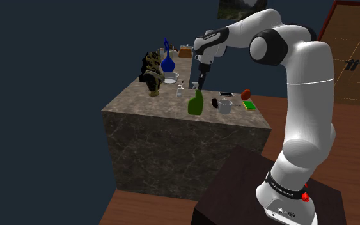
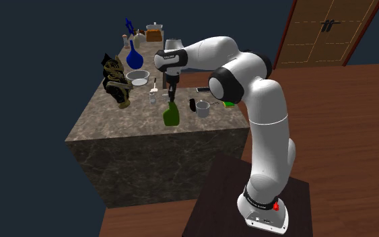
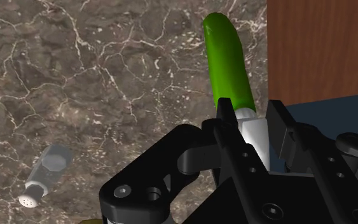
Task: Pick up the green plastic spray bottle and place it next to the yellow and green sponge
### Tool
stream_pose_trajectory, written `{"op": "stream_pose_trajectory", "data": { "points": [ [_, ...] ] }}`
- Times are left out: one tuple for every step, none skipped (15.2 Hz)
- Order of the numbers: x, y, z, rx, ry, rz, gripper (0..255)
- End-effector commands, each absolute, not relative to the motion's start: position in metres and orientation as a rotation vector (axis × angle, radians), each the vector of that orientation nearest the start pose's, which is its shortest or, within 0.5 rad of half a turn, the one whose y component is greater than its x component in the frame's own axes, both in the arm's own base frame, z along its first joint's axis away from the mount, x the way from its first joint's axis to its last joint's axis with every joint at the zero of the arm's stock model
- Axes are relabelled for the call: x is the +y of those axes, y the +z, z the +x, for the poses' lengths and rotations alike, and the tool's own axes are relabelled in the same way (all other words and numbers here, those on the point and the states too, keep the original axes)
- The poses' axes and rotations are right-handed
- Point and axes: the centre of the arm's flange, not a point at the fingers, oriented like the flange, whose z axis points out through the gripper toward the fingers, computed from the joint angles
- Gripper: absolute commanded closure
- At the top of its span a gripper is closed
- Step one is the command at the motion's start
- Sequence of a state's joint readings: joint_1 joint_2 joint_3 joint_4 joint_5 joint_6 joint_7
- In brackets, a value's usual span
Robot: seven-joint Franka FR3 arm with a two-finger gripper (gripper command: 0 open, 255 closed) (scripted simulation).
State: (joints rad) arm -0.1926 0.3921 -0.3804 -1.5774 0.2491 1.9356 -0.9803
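The end effector (image 3: 251, 118) clasped the white top of the green spray bottle (image 3: 228, 57). In the shoulder view, the sponge (image 1: 249, 105) lay at its 3 o'clock.

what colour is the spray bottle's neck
White, on a green spray bottle; best in the wrist view.

Green spray bottle (image 1: 195, 103), white neck; brown marble counter (image 1: 172, 140), white veins; blue vase (image 1: 167, 62); black gripper (image 3: 250, 121).

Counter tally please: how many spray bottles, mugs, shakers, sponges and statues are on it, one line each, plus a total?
spray bottle: 1
mug: 1
shaker: 1
sponge: 1
statue: 1
Total: 5
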Motion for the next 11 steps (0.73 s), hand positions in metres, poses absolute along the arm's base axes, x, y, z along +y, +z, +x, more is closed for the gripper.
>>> {"op": "stream_pose_trajectory", "data": {
  "points": [
    [-0.32,0.436,0.584,-0.526,-0.094,-3.029,255],
    [-0.32,0.441,0.584,-0.526,-0.094,-3.029,255],
    [-0.32,0.447,0.584,-0.526,-0.094,-3.029,255],
    [-0.32,0.452,0.584,-0.526,-0.094,-3.029,255],
    [-0.32,0.457,0.584,-0.526,-0.094,-3.029,255],
    [-0.32,0.462,0.584,-0.526,-0.094,-3.029,255],
    [-0.32,0.468,0.584,-0.526,-0.094,-3.029,255],
    [-0.32,0.473,0.584,-0.526,-0.094,-3.029,255],
    [-0.32,0.478,0.584,-0.526,-0.094,-3.029,255],
    [-0.32,0.484,0.584,-0.526,-0.094,-3.029,255],
    [-0.32,0.489,0.584,-0.526,-0.094,-3.029,255]
  ]
}}
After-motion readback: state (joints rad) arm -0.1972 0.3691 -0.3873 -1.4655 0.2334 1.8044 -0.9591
